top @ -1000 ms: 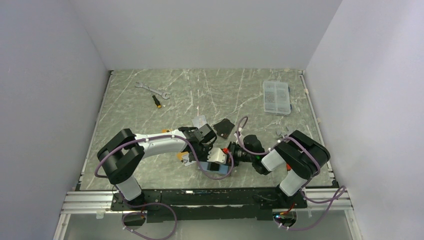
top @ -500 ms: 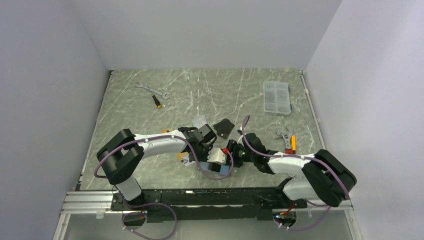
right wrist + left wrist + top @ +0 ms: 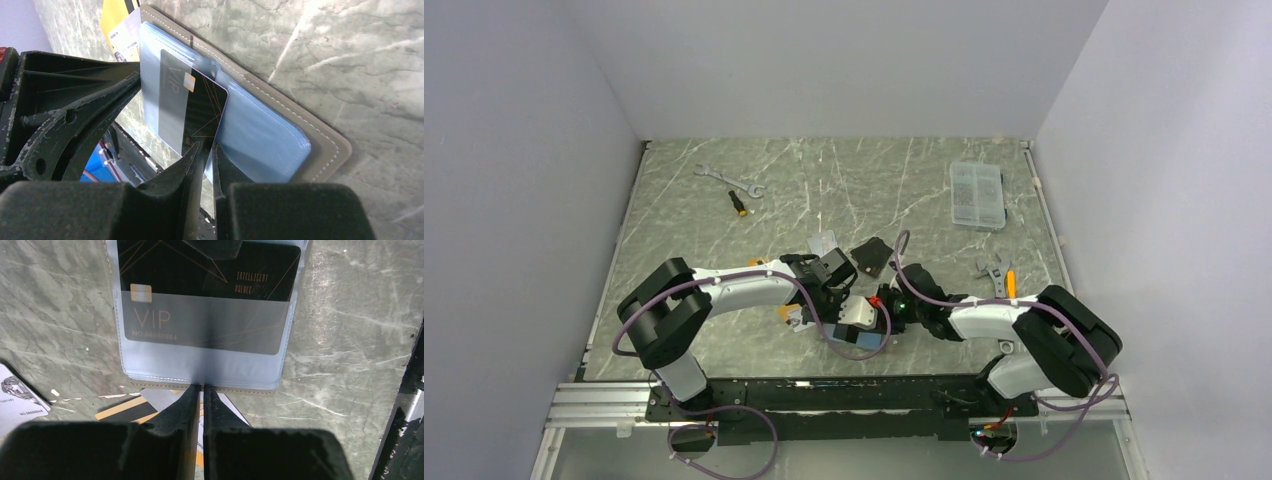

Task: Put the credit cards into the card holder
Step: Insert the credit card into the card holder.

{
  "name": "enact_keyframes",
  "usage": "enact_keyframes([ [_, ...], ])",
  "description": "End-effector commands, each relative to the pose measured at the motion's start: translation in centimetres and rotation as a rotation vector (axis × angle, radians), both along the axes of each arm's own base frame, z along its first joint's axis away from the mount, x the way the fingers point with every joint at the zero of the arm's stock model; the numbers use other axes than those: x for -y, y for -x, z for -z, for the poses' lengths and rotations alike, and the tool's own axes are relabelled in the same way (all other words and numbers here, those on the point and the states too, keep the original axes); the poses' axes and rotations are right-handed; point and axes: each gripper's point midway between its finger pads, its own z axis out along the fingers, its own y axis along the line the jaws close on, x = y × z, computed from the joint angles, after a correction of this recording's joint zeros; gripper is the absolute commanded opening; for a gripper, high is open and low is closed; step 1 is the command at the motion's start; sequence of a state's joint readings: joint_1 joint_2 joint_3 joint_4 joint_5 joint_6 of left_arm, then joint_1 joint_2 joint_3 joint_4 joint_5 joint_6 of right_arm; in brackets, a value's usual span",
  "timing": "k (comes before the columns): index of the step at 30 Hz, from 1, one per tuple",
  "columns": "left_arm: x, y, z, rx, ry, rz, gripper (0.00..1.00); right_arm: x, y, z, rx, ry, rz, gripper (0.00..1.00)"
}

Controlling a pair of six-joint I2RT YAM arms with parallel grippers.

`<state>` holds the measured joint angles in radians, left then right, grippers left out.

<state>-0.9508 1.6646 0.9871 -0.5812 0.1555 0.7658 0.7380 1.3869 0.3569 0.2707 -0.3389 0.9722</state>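
Observation:
The grey-taupe card holder (image 3: 320,145) lies open on the table, its pale blue sleeves (image 3: 260,130) fanned up. A black VIP credit card (image 3: 200,110) sits partly inside one raised sleeve (image 3: 200,357), its top end sticking out. My left gripper (image 3: 202,387) is shut on that sleeve's bottom edge. My right gripper (image 3: 206,146) is shut on the exposed edge of the black card. A gold-orange card (image 3: 120,410) and a silver card (image 3: 160,397) lie under the left fingers. In the top view the two grippers (image 3: 852,312) (image 3: 886,303) meet over the holder (image 3: 869,340).
Another pale card (image 3: 20,397) lies on the table left of the holder. Overlapping black cards and another card (image 3: 824,243) lie behind the grippers. A clear compartment box (image 3: 977,193) stands back right; wrenches (image 3: 729,180) (image 3: 996,272) and a small screwdriver (image 3: 739,203) lie around.
The right arm's elbow swung down and out to the right while its gripper stayed at the holder, opening and closing again on the black card. The left arm kept still.

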Motion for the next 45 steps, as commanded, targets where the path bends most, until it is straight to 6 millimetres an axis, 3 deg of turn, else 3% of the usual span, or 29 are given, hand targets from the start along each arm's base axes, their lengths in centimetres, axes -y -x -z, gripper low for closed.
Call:
enact_keyframes([
  [1,0.3,1.8,0.7,-0.078,0.017,0.024,0.11,0.0,0.1,1.0,-0.002,0.070,-0.023,0.14],
  [16,0.8,1.6,0.3,-0.077,0.029,0.025,0.11,-3.7,-1.8,-2.2,0.087,-0.034,-0.098,0.13],
  [20,0.8,1.4,0.2,-0.068,0.028,0.028,0.11,-3.9,-1.5,-2.9,0.090,-0.080,-0.108,0.24],
  [24,0.6,1.5,0.3,-0.064,0.026,0.026,0.11,-2.3,-1.4,-2.9,0.071,-0.108,-0.063,0.24],
  [30,0.4,1.5,0.4,-0.062,0.021,0.024,0.11,-0.3,-1.1,-1.9,0.057,-0.041,-0.027,0.01],
  [39,0.4,1.5,0.4,-0.063,0.019,0.024,0.11,-1.9,-0.5,0.0,0.009,0.017,-0.086,0.00],
  [45,0.6,1.5,0.4,-0.066,0.025,0.021,0.11,-3.3,-0.6,-0.6,0.029,0.007,-0.125,0.00],
])
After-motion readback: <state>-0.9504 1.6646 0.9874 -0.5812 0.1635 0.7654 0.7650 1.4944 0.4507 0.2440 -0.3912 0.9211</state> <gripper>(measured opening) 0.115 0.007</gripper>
